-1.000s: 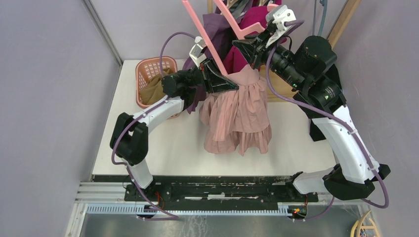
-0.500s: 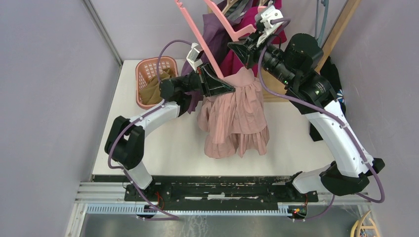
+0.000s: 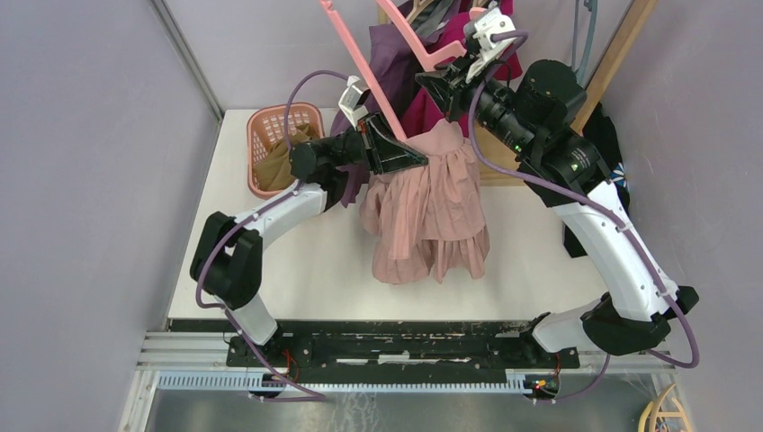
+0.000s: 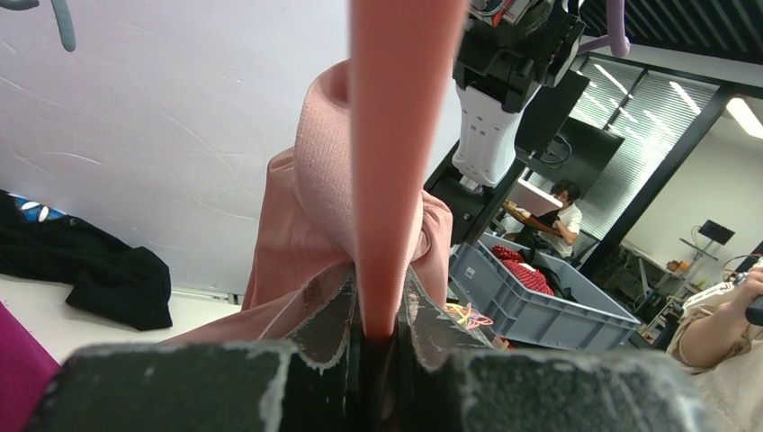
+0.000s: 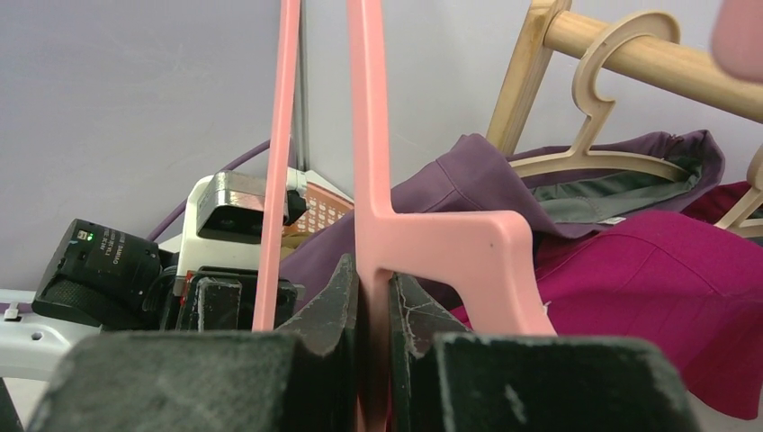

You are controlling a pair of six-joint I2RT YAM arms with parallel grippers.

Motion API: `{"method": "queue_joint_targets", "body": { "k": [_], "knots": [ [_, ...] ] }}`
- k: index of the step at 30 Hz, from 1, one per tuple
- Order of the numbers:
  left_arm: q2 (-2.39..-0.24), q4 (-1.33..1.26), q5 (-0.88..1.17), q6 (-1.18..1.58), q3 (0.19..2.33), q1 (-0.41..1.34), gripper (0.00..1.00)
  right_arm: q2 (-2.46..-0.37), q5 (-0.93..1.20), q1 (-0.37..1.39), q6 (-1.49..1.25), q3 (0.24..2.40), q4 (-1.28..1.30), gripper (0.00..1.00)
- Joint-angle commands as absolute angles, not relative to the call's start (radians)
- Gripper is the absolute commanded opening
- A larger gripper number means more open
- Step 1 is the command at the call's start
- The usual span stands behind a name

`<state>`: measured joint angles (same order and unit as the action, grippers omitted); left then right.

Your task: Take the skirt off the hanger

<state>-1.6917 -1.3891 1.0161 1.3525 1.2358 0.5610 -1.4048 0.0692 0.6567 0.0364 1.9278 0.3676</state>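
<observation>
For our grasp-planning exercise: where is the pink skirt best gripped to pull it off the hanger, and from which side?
Probably the gathered waistband of the skirt, beside the hanger arm it wraps. Come from the near side, below the hanger, where the cloth hangs free.

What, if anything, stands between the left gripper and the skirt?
Nothing visible does. The left gripper is shut on the pink hanger, on one of its arms. In the left wrist view, the skirt wraps its waistband around that same arm, right against the jaws.

One skirt (image 3: 427,211), one pink hanger (image 5: 441,247), one basket (image 3: 283,109) — two arms, left arm (image 3: 270,211) and right arm (image 3: 621,252).
</observation>
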Motion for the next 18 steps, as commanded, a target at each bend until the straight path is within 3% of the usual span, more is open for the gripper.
{"method": "queue_joint_targets", "body": {
  "k": [1, 3, 7, 9, 10, 12, 16, 18],
  "knots": [
    [-1.671, -1.412, 1.287, 1.381, 1.243, 0.594, 0.04, -1.370, -0.018, 0.638, 0.144, 2.015, 0.038, 0.01],
    [-1.668, -1.409, 1.292, 1.382, 1.244, 0.594, 0.25, -1.373, -0.018, 0.637, 0.145, 2.014, 0.039, 0.01],
    [-1.661, -1.425, 1.298, 1.380, 1.247, 0.595, 0.39, -1.375, -0.021, 0.637, 0.146, 2.014, 0.037, 0.01],
    [-1.656, -1.426, 1.308, 1.373, 1.248, 0.594, 0.41, -1.375, -0.023, 0.638, 0.148, 2.014, 0.038, 0.01],
    [-1.653, -1.414, 1.311, 1.365, 1.250, 0.593, 0.36, -1.374, -0.025, 0.638, 0.150, 2.015, 0.037, 0.01],
    [-1.649, -1.364, 1.318, 1.329, 1.257, 0.593, 0.06, -1.372, -0.029, 0.638, 0.150, 2.013, 0.036, 0.01],
    [-1.619, -1.336, 1.256, 1.232, 1.242, 0.574, 0.03, -1.370, -0.033, 0.637, 0.153, 2.008, 0.036, 0.01],
    [-1.570, -1.176, 1.207, 1.079, 1.238, 0.553, 0.03, -1.368, -0.036, 0.637, 0.155, 2.006, 0.034, 0.01]
  ]
}}
